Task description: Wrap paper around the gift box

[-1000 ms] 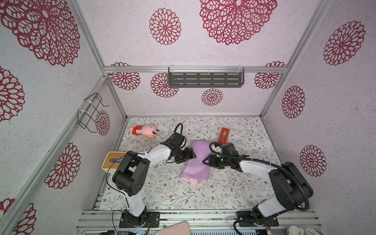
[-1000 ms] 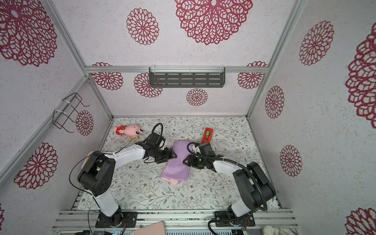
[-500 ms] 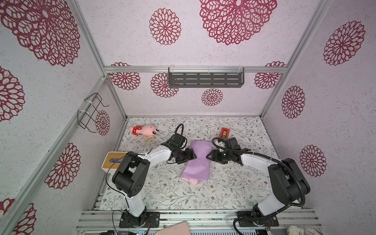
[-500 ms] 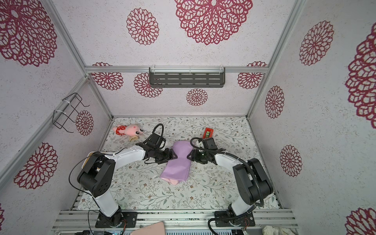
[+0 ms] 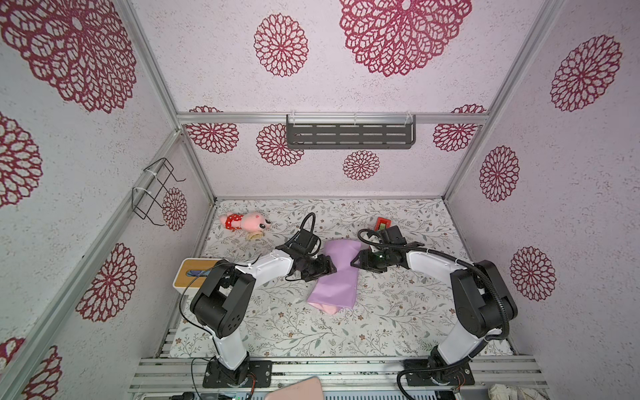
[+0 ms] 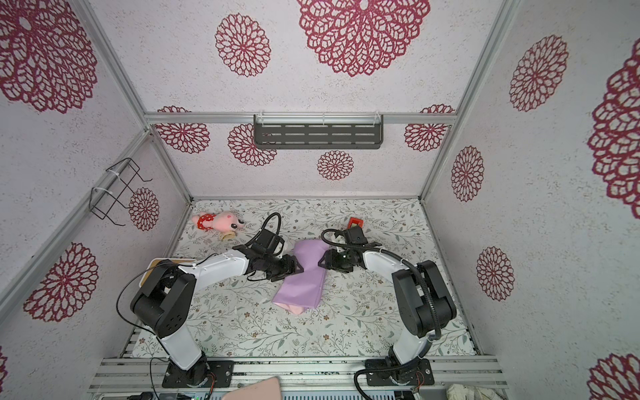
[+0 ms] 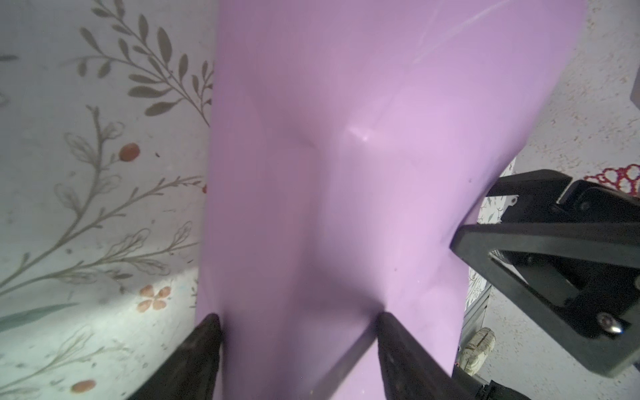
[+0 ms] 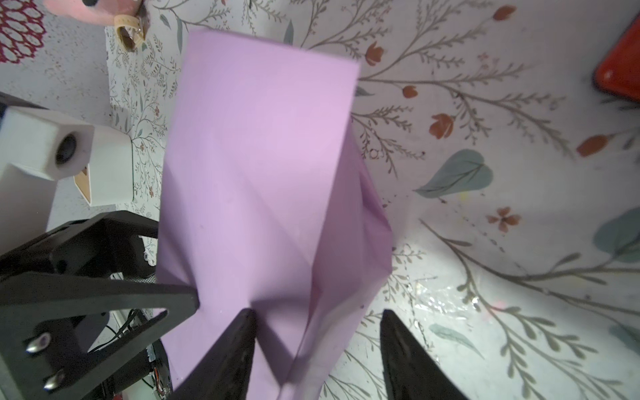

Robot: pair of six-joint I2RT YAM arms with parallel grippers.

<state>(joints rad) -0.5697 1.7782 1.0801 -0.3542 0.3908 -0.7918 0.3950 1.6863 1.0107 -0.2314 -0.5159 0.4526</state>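
Observation:
The paper (image 5: 337, 282) (image 6: 304, 278) lies as a long lilac bundle mid-table, with pale pink showing at its near end. It is pinched to a waist between my two grippers. The gift box is hidden. My left gripper (image 5: 330, 268) (image 6: 298, 268) meets the bundle's left flank; in the left wrist view its jaws (image 7: 298, 320) stand apart, both tips pressed on the lilac paper (image 7: 346, 156). My right gripper (image 5: 354, 263) (image 6: 321, 262) is at the right flank. It (image 8: 317, 311) is open, one tip on the paper (image 8: 259, 156) and one over the mat, a loose fold between.
A red tape dispenser (image 5: 383, 221) sits just behind my right wrist. A pink plush toy (image 5: 246, 221) lies at the back left, and a white tissue box with a wooden top (image 5: 194, 273) by the left wall. A wire rack (image 5: 156, 190) and a grey shelf (image 5: 349, 135) hang on the walls.
My right gripper has slid a little toward the back along the paper's right side. The left jaws have narrowed somewhat against the paper, and the left arm has hardly moved.

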